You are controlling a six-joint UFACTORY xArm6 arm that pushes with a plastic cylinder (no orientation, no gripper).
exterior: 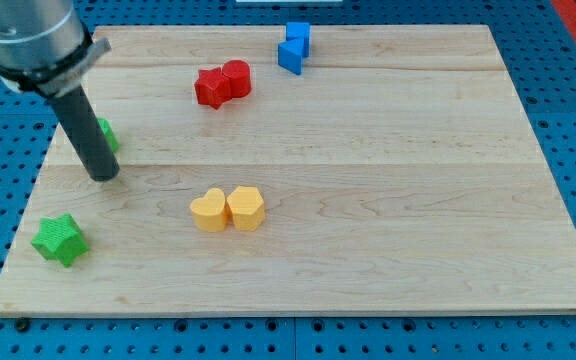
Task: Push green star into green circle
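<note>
The green star (60, 239) lies near the board's lower left corner. The green circle (105, 133) sits at the left side, mostly hidden behind my rod. My tip (104, 176) rests on the board just below the green circle and well above and to the right of the green star, touching neither that I can see.
Two yellow blocks (227, 209) sit side by side at the lower middle. Two red blocks (222, 83) sit together at the upper middle. Two blue blocks (293, 47) sit at the top edge. The wooden board (418, 200) ends close to the green star.
</note>
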